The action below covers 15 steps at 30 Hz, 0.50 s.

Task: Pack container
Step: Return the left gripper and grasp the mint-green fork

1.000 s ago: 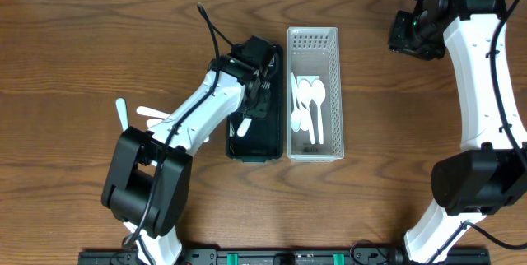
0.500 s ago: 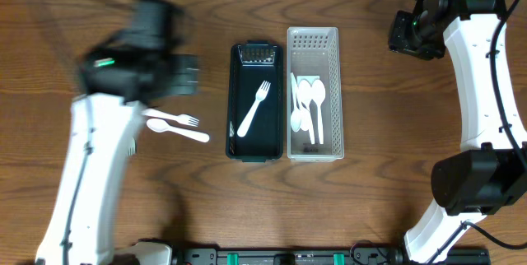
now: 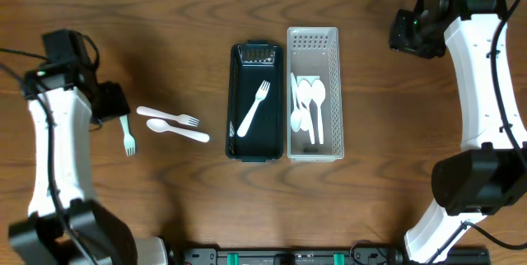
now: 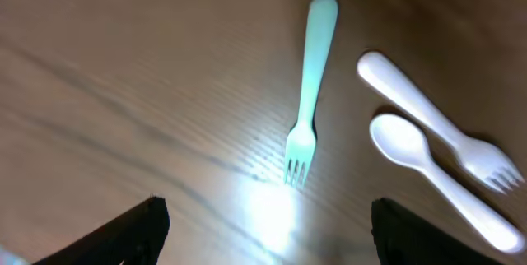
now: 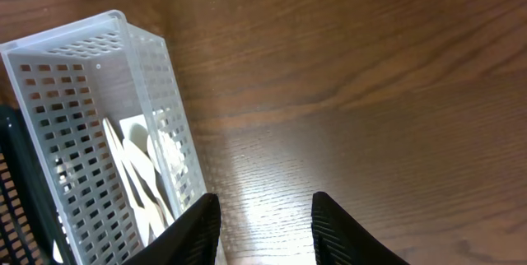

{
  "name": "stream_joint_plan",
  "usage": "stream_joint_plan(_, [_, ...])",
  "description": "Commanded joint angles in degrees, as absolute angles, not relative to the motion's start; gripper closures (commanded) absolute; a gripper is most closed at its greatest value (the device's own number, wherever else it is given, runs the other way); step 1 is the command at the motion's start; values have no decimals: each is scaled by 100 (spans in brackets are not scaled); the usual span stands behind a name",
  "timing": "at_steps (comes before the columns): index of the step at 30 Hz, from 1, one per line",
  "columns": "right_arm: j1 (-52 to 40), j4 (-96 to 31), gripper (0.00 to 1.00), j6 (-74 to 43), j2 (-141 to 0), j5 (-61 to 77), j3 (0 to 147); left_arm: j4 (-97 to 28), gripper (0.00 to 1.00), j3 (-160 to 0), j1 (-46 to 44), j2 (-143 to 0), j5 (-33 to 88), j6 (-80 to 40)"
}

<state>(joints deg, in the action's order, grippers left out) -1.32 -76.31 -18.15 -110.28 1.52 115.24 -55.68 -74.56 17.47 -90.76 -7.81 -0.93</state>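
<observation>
Just ahead of the empty, wide-apart left fingers (image 4: 136,232), the slim pale-green plastic fork (image 4: 311,84) lies flat on the brown wooden worktop (image 4: 123,92), tines toward them, so they should straddle its handle crosswise, lower squarely and close gently.

Bright, left wrist view blurred, glare on table (image 4: 265,206)

Wooden table (image 3: 370,174) — black tray (image 3: 268,129) beside white basket (image 3: 313,43) (plus three loose utensils (image 3: 181,132)).
</observation>
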Motion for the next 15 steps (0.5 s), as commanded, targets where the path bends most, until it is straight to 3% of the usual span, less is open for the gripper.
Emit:
stream_joint_plan(1, [-91, -7618, 61, -1688, -11074, 132, 11539, -5247, 19, -7067, 1761, -9306, -692, 222])
stream_joint_plan(15, [64, -7717, 61, -1619, -11074, 132, 11539, -3905, 19, -6820, 1763, -10648, -191, 836])
